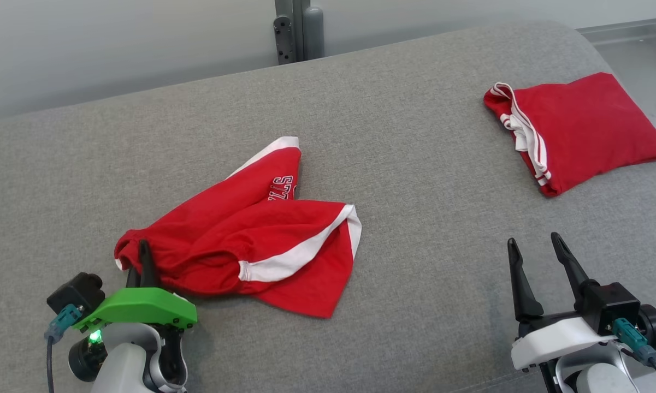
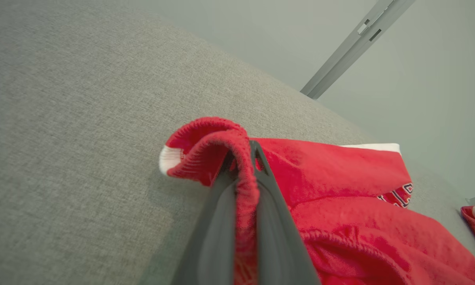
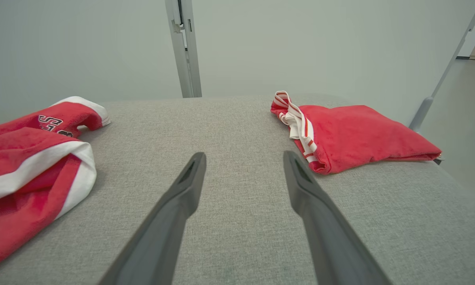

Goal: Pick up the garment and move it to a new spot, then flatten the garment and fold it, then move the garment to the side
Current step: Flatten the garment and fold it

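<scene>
Jaws of the left gripper (image 1: 139,262) clench the waistband (image 2: 205,134) at the 8 o'clock end of the crumpled red garment (image 1: 251,240) on the grey cushion (image 1: 415,136), the right gripper (image 1: 532,238) gaping empty at 4 o'clock; light, limp cloth, probably best held by that band.

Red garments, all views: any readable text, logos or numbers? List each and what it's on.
"S": white, dark-outlined lettering printed on the crumpled red garment, near its white-trimmed hem. The letters beside it run into a fold and cannot be read for sure.
Left wrist view: the same print is cut off by a crease, unreadable.
Folded red garment: white stripes, no text.
</scene>
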Controlling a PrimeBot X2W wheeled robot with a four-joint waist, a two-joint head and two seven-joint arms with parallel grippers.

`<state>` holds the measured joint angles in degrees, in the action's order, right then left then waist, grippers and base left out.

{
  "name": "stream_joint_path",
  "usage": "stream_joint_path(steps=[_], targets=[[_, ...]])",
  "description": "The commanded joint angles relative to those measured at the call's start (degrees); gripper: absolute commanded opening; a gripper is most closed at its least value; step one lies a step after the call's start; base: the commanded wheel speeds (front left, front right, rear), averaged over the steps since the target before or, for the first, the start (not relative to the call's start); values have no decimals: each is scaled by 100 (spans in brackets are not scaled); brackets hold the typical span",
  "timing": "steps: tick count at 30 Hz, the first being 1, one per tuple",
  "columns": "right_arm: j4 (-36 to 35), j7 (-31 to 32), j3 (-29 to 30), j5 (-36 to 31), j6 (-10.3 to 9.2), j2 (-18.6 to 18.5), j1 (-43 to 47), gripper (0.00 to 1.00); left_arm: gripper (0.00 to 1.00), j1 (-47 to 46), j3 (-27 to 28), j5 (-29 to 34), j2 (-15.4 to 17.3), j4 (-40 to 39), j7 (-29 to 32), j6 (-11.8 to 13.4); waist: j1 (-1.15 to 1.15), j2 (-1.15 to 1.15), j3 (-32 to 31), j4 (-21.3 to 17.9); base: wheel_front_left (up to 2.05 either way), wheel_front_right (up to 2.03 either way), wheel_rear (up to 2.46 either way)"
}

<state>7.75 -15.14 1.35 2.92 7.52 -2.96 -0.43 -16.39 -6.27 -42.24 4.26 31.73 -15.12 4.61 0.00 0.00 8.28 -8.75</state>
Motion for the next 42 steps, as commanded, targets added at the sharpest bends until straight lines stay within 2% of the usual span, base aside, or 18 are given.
stream_joint_path(steps=[1, 2, 3, 4, 8, 10, 14, 17, 23, 26, 30, 35, 36, 37, 38, 42], targets=[[15, 2, 6, -10, -6, -12, -32, 100, 9, -14, 18, 137, 16, 83, 0, -97, 0, 0, -7, 88, 0, 0, 0], [18, 2, 16, -13, -6, -17, -34, 100, 20, -34, 30, 192, -2, 150, 0, -155, 0, 0, -19, 118, 0, 0, 0], [22, 2, 23, -18, -6, -20, -20, 100, 50, -41, 29, 222, -22, 202, -1, -200, 0, 0, -39, 148, 0, 0, 0], [23, 2, 18, -23, -6, -27, 5, 100, 100, -41, -7, 311, -32, 251, 0, -232, 0, 0, -65, 175, 0, 0, 0], [26, 2, 28, -44, -6, -28, 133, 100, 100, 140, -5, 657, 64, 195, 0, -211, 0, 0, -229, 244, 0, 0, 0], [26, 2, 34, -39, -6, -37, 195, 100, 100, 305, -53, 822, 217, 70, -1, -192, 0, 0, -314, 257, 0, 0, 0], [-22, 2, 55, -13, -6, -37, 265, 100, 100, 727, -131, 1071, 590, -596, 213, 17, 0, 0, -403, 254, 0, 0, 0], [-43, 2, 33, -14, -6, -30, 287, 100, 100, 1103, -363, 1239, 731, -1368, 654, 97, 0, 0, -416, 236, 0, 0, 0], [-78, 2, -37, 40, -6, -16, 165, 100, 100, 1564, -1151, 1301, 561, -2563, 1736, 90, 0, 0, -252, 132, 0, 0, 0], [-73, 2, -68, 52, -6, -10, 98, 100, 100, 1654, -1395, 1418, 544, -2645, 2094, 201, 0, 0, -133, 9, 0, 0, 0], [-86, 2, -30, 65, -6, -3, 44, 100, 100, 1637, -1422, 1507, 612, -2597, 2231, 316, 0, 0, -3, -142, 0, 0, 0], [-83, 2, -18, 90, -6, 2, -13, 100, 100, 1379, -1401, 1459, 642, -2410, 2307, 262, 0, 0, 140, -281, 0, 0, 0], [-74, 2, -23, 100, -6, 4, -33, 100, 79, 1324, -1420, 1420, 631, -2371, 2316, 215, 0, 0, 159, -312, 0, 0, 0], [-67, 2, -28, 118, -6, 4, -49, 100, 33, 1261, -1448, 1420, 630, -2345, 2303, 159, 0, 0, 170, -334, 0, 0, 0], [-63, 2, -23, 127, -6, 4, -63, 100, 0, 1195, -1467, 1382, 600, -2346, 2275, 96, 0, 0, 181, -352, 0, 0, 0], [-75, 2, -8, 170, -6, 5, -47, 100, 0, 892, -1528, 1170, 402, -2528, 2226, -146, 0, 0, 179, -391, 0, 0, 0]])
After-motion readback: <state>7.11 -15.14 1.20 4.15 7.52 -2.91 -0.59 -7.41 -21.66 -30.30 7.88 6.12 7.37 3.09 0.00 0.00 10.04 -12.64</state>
